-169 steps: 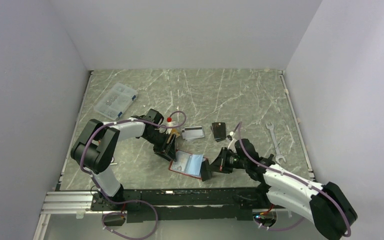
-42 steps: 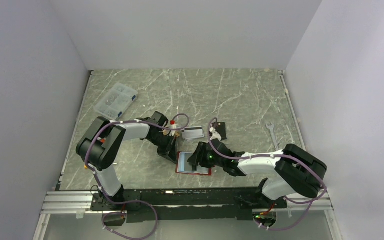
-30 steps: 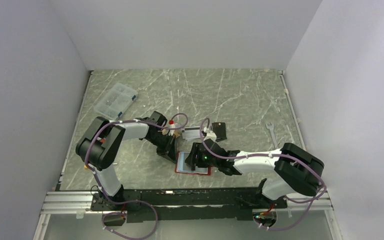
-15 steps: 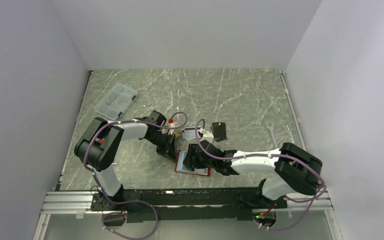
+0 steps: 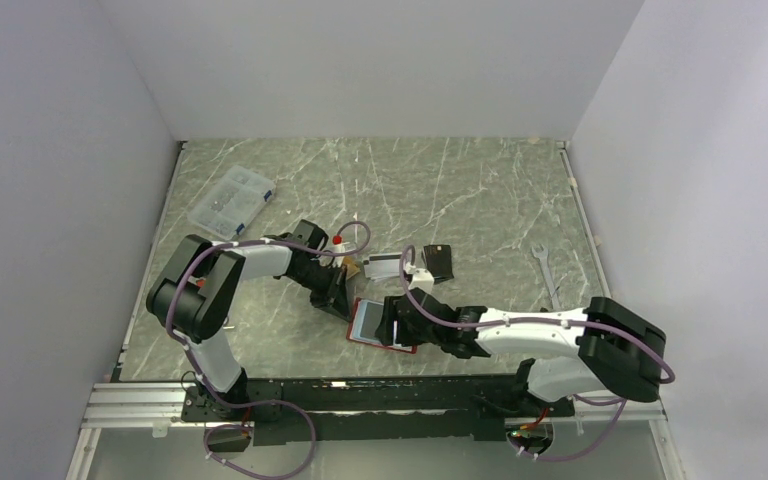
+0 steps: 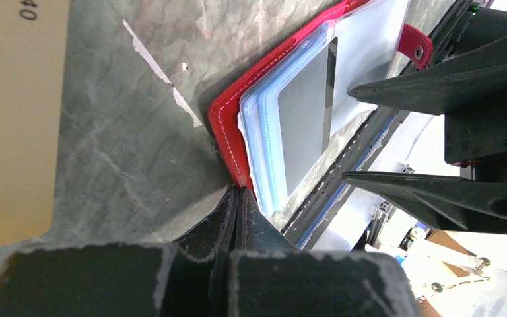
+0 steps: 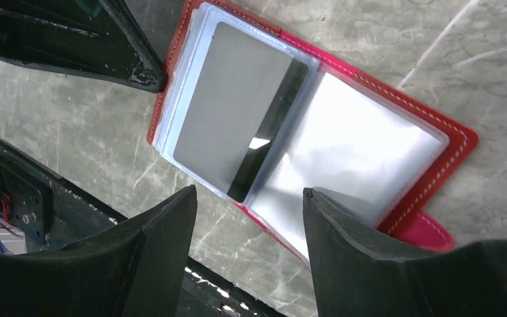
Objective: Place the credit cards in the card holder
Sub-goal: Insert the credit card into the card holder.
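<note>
Lying open, one card holder point(image 7: 396, 142) pockets one silver card point(image 7: 234, 109); left hand point(image 6: 236, 198) pinches its corner, right hand point(image 7: 251, 218) gapes empty.

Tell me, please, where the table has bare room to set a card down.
The far half of the table is bare beyond the parts box. Another bare patch lies between the black case and the wrench. It is crowded around the card holder, with the left gripper and right gripper there.
</note>
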You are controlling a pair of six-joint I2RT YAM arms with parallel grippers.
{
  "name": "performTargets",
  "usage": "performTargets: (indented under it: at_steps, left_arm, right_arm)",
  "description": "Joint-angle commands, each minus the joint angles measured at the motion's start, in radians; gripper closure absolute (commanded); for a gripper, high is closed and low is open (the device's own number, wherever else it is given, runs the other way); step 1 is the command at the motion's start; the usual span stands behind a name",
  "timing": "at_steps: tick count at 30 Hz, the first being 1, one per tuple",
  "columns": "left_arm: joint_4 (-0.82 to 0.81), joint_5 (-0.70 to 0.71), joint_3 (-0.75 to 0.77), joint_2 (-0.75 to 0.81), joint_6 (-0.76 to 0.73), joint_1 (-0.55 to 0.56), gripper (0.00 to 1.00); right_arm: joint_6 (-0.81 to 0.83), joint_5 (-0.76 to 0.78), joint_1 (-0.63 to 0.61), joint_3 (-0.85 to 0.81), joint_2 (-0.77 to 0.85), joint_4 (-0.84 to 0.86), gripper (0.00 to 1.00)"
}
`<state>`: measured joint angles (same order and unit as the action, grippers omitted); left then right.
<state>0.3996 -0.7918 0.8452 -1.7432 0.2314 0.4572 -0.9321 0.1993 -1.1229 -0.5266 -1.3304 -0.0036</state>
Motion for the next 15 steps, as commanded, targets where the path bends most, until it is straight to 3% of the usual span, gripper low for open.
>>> performTargets:
  at_steps: [1,15]
  left_arm:
    - [-0.032,-0.019,-0.006,0.039,0.007,-0.006,1.00]
    - [-0.030,-0.026,-0.003,0.046,0.007,-0.008,1.00]
  right_arm:
    - [0.008,-0.008,-0.002,0.037,0.051,-0.014,0.38]
    - [0.121,-0.072,0.020,-0.070,-0.097,0.122,0.44]
